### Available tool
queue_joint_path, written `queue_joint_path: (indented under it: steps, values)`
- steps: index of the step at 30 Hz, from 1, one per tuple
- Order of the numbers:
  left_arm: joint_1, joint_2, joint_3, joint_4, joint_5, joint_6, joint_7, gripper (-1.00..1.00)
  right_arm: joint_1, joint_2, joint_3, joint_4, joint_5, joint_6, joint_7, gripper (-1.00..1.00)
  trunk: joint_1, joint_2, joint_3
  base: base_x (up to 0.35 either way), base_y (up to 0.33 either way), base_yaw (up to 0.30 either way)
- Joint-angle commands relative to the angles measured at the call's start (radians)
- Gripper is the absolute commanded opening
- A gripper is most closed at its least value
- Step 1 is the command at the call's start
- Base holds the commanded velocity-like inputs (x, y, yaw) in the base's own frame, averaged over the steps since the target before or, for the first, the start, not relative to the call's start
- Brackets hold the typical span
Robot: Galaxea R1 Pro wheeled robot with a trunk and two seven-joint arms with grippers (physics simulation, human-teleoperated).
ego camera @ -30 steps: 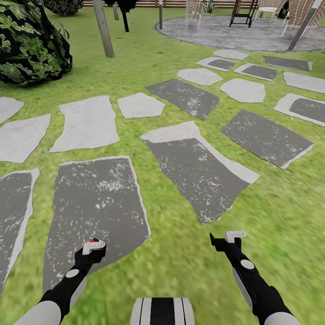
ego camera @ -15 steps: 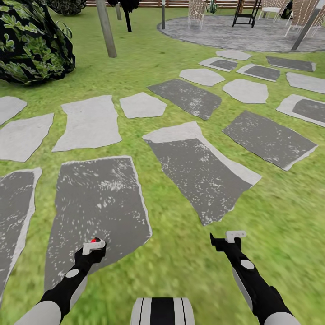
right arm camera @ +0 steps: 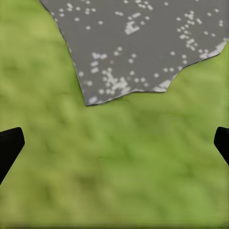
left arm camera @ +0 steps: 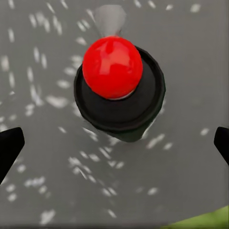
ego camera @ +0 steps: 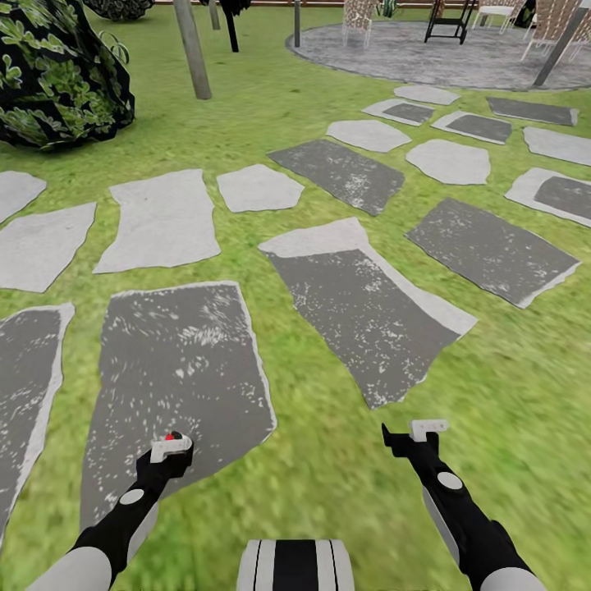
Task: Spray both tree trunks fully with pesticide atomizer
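The pesticide atomizer [left arm camera: 119,86] is a round black body with a red ball on top, seen end-on over dark grey paving in the left wrist view. My left gripper [left arm camera: 114,143] is open around it, its black fingertips [left arm camera: 9,148] far out on either side and not touching it. In the head view the atomizer's red top [ego camera: 172,437] peeks out just past my left gripper [ego camera: 168,449], low on the left. My right gripper [ego camera: 408,432] hangs open over grass [right arm camera: 114,162]. A bare grey tree trunk [ego camera: 194,49] rises far ahead on the left.
Grey paving stones [ego camera: 361,312] are spread over the lawn ahead. A big dark leafy bush [ego camera: 57,74] stands at the far left. A round paved patio [ego camera: 443,57] with chairs and a slanted post [ego camera: 558,41] lies at the back right, near a thin dark tree [ego camera: 232,29].
The whole view has shifted slightly, with the far bush, trunk and patio sliding right and up, so the camera moved. Both arms and the atomizer's red top keep their places in the picture.
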Motion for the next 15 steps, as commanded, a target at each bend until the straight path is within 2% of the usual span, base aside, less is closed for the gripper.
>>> queue_joint_path:
  steps: [1, 9, 15]
  values:
    - [0.000, 0.000, 0.001, 0.001, -0.001, -0.003, 0.002, 1.00, 0.000, 0.000, 0.000, 0.000, 0.000, -0.003, 0.001, 1.00, 0.000, 0.000, -0.001, 0.000, 0.000, 0.000]
    - [0.000, 0.000, 0.001, 0.004, -0.001, -0.003, 0.002, 1.00, 0.000, 0.000, 0.000, 0.001, 0.000, -0.003, 0.001, 1.00, 0.000, 0.000, -0.001, 0.002, 0.000, 0.000]
    - [0.000, 0.000, 0.001, 0.004, -0.001, -0.003, 0.003, 1.00, 0.000, 0.000, 0.000, 0.002, 0.000, -0.003, 0.001, 1.00, 0.000, 0.000, -0.001, 0.066, 0.000, 0.000]
